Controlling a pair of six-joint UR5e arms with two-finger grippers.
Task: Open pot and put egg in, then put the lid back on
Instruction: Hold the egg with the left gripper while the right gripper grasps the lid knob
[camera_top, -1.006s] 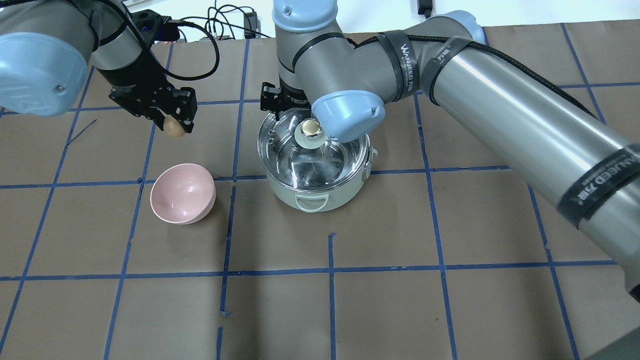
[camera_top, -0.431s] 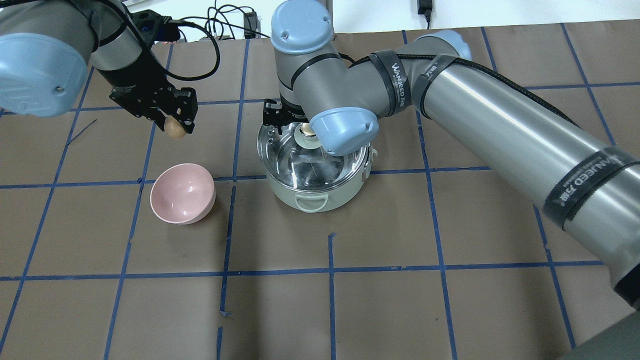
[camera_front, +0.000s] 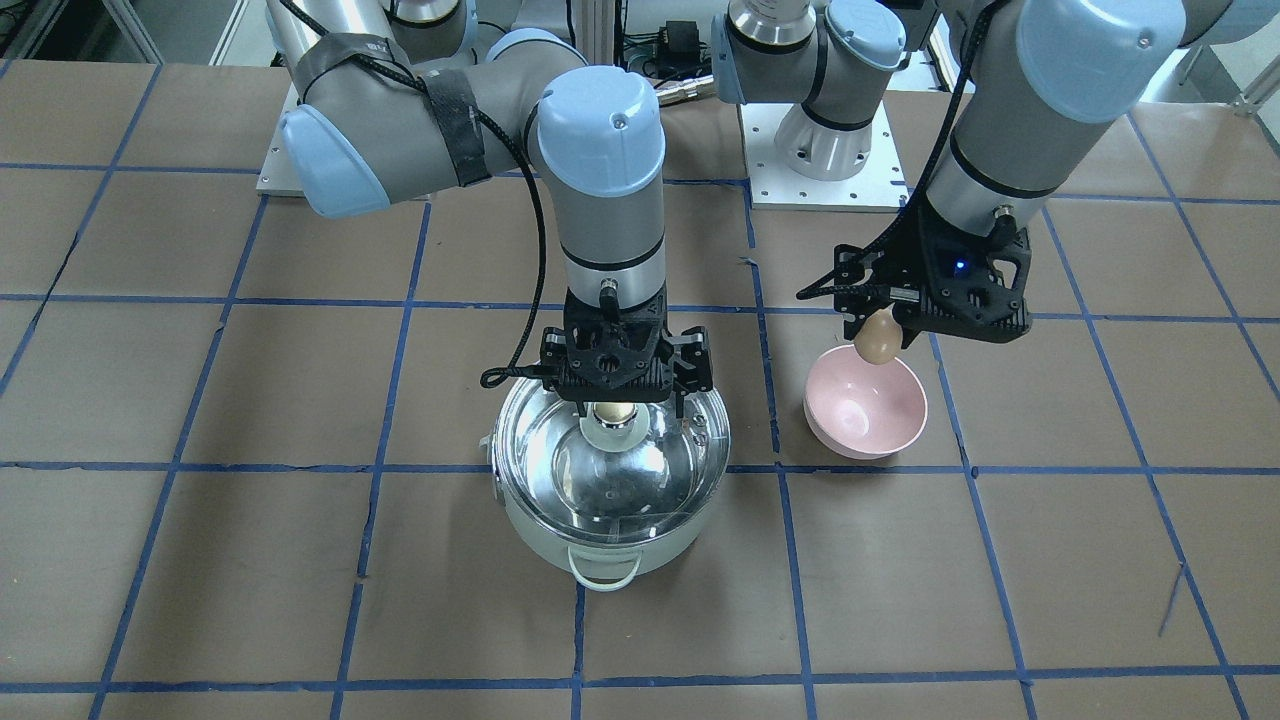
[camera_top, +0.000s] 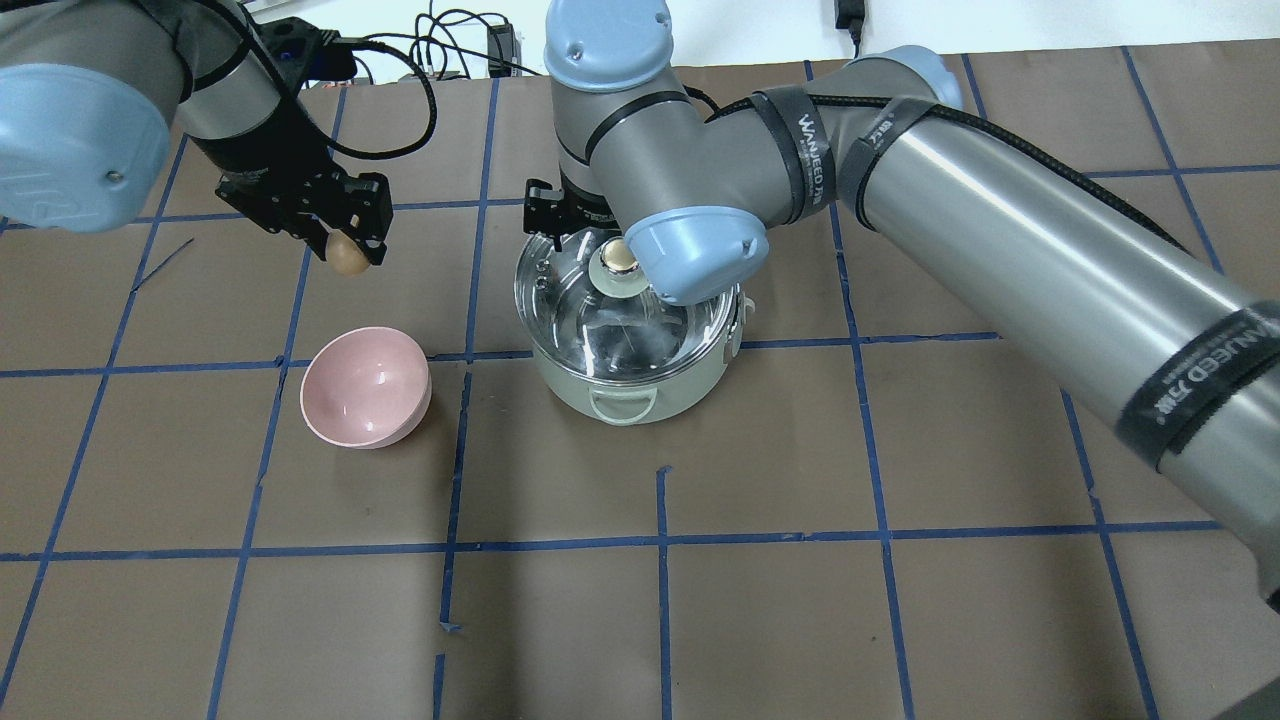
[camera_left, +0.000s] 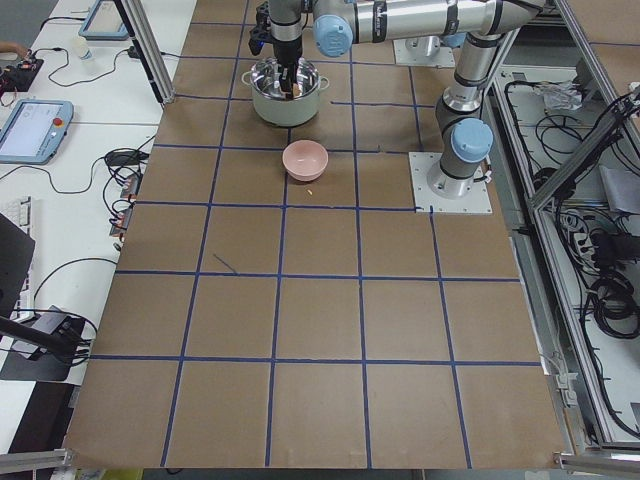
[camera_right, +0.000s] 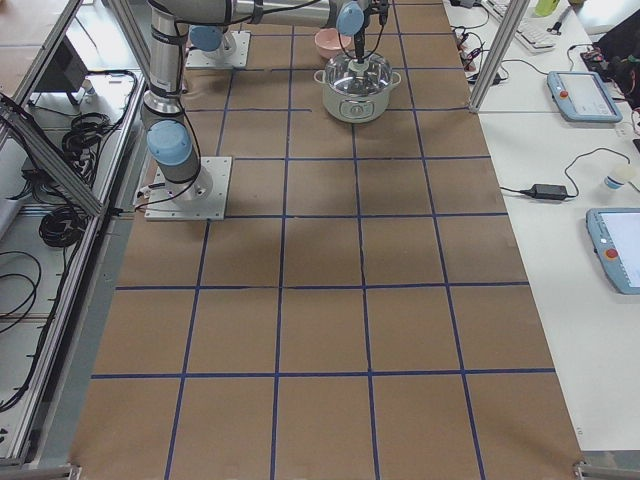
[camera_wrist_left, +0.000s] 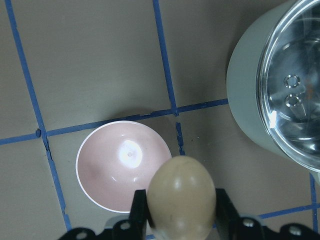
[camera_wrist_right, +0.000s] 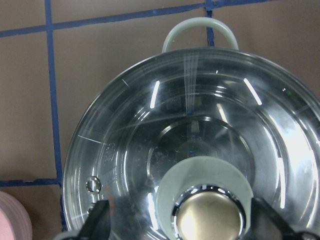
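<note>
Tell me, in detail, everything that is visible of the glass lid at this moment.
The lid is round, of clear glass with a steel rim, two small vent rings near the edge, and a cream-gold knob on a pale base at its centre. It lies level on the pot, closing it. The right gripper is open, one finger on each side of the knob, not touching it.

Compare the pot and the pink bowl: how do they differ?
The pot is larger than the bowl. The pot is pale green with loop handles; the bowl is pink, without handles. The pot wears a glass lid; the bowl is open and empty. Both are round and stand on the table.
</note>
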